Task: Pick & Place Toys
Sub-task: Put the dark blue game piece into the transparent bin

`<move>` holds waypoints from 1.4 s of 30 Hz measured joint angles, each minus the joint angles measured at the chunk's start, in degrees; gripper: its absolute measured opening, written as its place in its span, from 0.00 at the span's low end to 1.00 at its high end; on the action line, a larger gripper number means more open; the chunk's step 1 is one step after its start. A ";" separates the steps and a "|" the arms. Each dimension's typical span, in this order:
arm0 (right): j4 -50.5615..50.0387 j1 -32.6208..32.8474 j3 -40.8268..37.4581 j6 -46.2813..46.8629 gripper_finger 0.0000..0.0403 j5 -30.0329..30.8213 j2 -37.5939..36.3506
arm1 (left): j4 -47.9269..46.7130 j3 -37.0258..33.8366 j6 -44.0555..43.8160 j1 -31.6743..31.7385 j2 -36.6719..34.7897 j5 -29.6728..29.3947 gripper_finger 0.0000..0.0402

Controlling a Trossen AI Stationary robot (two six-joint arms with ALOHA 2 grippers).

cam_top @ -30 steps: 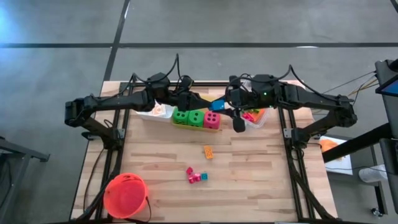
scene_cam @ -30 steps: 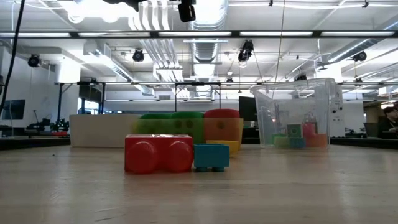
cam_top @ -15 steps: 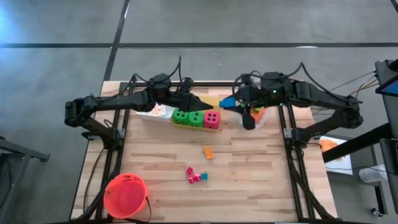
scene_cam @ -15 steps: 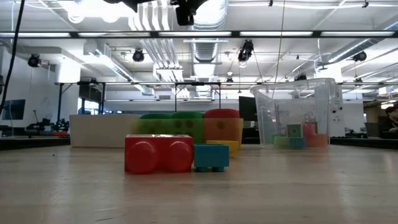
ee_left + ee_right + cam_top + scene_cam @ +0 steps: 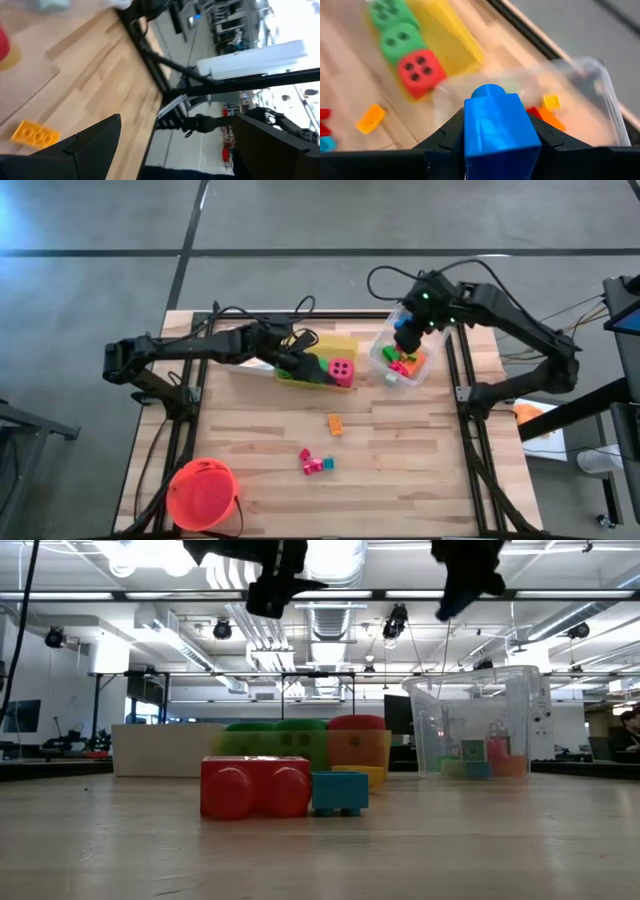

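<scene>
The right claw (image 5: 495,150) is closed on a blue block (image 5: 497,130), which is pinched between its two dark fingers with the round stud pointing forward. In the high view this claw (image 5: 408,338) is held above the clear bin (image 5: 428,368), over the bin's far left part. Red, orange and green blocks lie inside that bin.

The left claw (image 5: 175,145) is seen with its fingers set wide apart and nothing between them. In the high view it (image 5: 303,364) is positioned well to the left of the clear bin, over the green dice, which are mostly covered by it. The pink-red die (image 5: 341,370) sits just to the claw's right, inside the yellow bin (image 5: 340,344), at its front.

A yellow-orange brick (image 5: 335,423) lies on the desk (image 5: 420,470) nearer than the clear bin and to its left. A red block (image 5: 255,788) touching a teal block (image 5: 339,792) lies nearer still. The orange-red bucket (image 5: 203,494) stands at the near left corner, well apart from the clear bin.

Compared with half a second ago, the right claw has travelled from the clear bin's left edge to a spot above it, with the blue block carried along. The left claw has moved lower and nearer, over the green dice, which were then in plain sight. The dice, the loose blocks and the bucket are unmoved.
</scene>
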 joint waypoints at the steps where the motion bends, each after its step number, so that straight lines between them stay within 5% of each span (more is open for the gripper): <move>1: -0.75 -1.33 -0.40 0.08 0.31 -0.67 0.65 | -0.94 0.00 0.01 -0.08 0.00 0.03 0.92; 18: 1.77 -12.46 -16.38 -9.53 0.31 -8.41 8.61 | -1.91 0.00 1.51 -7.51 -0.11 -1.73 0.92; 42: 16.49 -12.69 -27.00 -13.96 0.31 -8.61 16.86 | -2.08 0.00 1.14 -7.93 -0.11 -4.75 0.92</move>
